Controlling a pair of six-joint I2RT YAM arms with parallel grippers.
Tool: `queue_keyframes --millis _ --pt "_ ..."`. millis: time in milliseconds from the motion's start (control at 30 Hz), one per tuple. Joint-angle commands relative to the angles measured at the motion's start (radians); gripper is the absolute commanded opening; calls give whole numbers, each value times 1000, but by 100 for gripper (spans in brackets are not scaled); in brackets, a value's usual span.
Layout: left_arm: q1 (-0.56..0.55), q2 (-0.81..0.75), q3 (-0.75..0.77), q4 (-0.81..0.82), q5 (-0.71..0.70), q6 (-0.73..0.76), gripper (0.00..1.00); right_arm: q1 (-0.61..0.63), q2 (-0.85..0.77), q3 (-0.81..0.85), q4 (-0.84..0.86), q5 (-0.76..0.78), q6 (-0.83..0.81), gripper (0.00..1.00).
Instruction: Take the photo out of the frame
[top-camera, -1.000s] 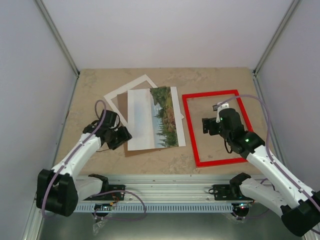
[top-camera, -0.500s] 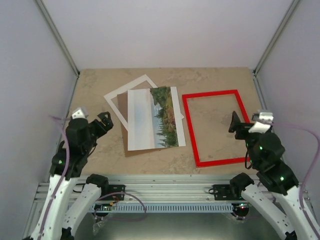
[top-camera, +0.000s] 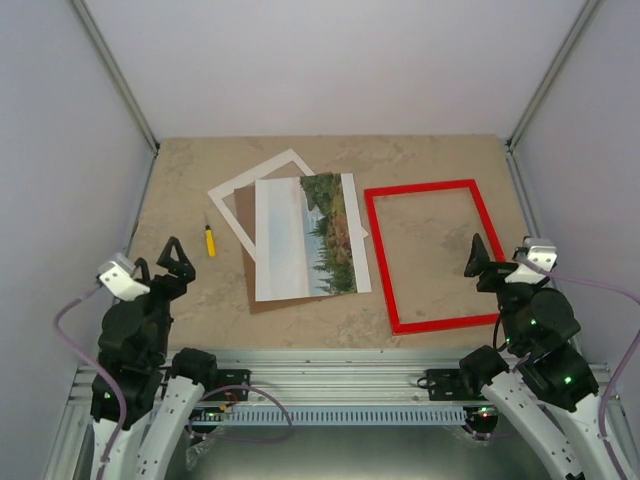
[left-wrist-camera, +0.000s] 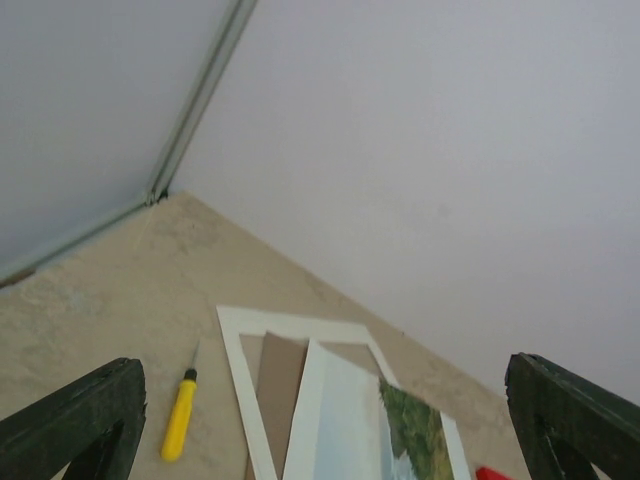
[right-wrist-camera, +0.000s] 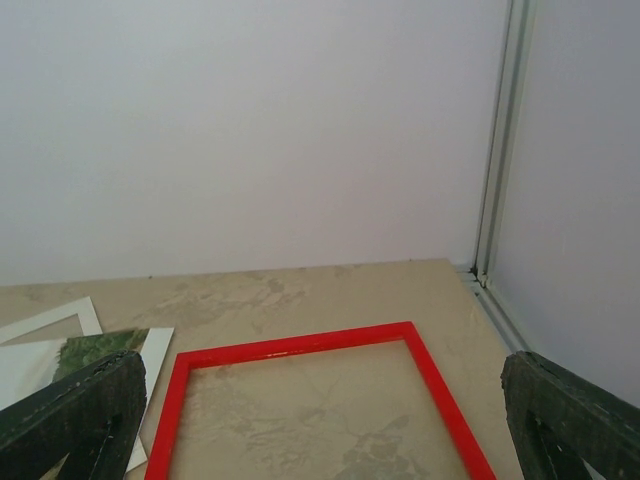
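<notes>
The counter (top-camera: 420, 150) carries the frame (top-camera: 420, 187) flat and empty by its right edge. The photo (top-camera: 305, 235) lies just beside it, mid-counter, atop the white mat (top-camera: 240, 185) and backing board (top-camera: 243, 215), so extraction is judged complete. Over the near corners, the left gripper (top-camera: 158, 260) and right gripper (top-camera: 488, 262) hang with jaws spread, holding nothing. Count: one frame, one photo, one white mat, one backing board, two grippers, one yellow tool (top-camera: 210, 241).

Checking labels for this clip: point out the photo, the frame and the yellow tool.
photo (top-camera: 310, 238): top external view, middle of the print.
frame (top-camera: 420, 186): top external view, far red bar.
yellow tool (top-camera: 210, 241): top external view, its yellow body.
</notes>
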Motion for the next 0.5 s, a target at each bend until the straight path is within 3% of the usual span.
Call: queue_keyframes --millis 0,467 --pt "-2 -72 -20 48 -65 51 100 -5 3 -9 22 -15 -21 98" --pt "-1 -104 -33 52 -61 50 100 -5 11 -3 17 -17 -18 98"
